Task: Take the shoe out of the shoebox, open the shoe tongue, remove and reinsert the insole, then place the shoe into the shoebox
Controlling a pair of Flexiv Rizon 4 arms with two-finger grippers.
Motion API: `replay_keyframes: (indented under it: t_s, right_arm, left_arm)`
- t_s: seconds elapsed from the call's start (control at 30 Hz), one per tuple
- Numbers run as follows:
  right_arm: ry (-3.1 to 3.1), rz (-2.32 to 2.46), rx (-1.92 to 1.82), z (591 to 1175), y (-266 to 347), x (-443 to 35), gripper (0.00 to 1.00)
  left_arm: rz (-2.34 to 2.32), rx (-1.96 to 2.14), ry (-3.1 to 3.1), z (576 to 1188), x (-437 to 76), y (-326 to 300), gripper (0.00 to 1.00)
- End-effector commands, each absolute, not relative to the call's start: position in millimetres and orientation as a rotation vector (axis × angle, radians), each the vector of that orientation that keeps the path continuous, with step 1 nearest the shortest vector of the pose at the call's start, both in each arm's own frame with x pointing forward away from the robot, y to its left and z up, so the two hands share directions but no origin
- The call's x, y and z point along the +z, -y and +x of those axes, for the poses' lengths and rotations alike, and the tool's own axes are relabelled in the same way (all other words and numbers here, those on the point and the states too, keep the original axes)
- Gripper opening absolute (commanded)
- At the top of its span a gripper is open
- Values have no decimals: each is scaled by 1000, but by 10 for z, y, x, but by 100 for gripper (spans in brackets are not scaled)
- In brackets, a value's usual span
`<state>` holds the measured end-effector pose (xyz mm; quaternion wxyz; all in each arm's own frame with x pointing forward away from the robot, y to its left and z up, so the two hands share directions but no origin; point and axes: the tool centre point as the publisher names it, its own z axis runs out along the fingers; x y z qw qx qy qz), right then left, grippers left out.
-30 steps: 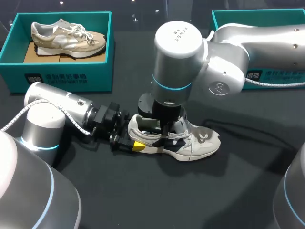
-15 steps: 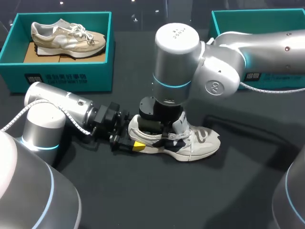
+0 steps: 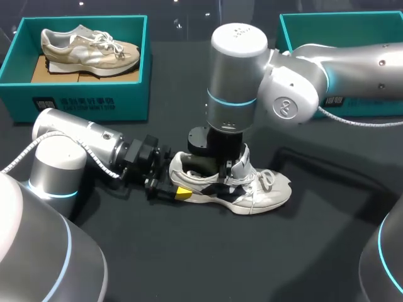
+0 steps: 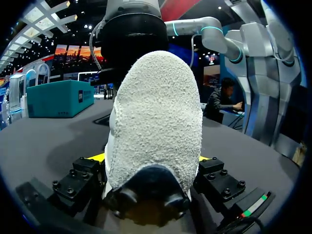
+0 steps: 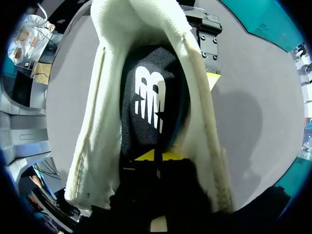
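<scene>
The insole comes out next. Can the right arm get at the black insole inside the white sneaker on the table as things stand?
Probably yes. The right gripper sits inside the white mesh sneaker, over its black insole, nothing between them, while the left gripper clamps the heel.

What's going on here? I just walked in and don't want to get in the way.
The left gripper clamps the heel of a white sneaker lying on the black table. The right gripper reaches down into the shoe's opening, its yellow tips together at the black insole; whether they pinch it is unclear. A beige sneaker sits in a teal shoebox.
</scene>
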<state>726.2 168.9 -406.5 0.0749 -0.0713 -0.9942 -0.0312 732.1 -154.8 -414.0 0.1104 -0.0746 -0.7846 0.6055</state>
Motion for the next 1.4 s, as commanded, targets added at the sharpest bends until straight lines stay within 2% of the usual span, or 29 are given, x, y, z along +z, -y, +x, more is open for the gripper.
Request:
replay_keyframes:
  t_s: [0.03, 0.63, 1.4]
  right_arm:
    - [2992, -222, -121, 7073, -1630, -4261, 0]
    - [2999, -48, -598, 7130, -1434, -3705, 0]
    - [2970, 138, -747, 7220, -1461, -3535, 0]
  left_arm:
    - [-216, 1779, 2307, 7350, -4169, 1540, 0]
    - [-216, 1779, 2307, 7350, -4169, 1540, 0]
    - [-216, 1779, 2307, 7350, -4169, 1540, 0]
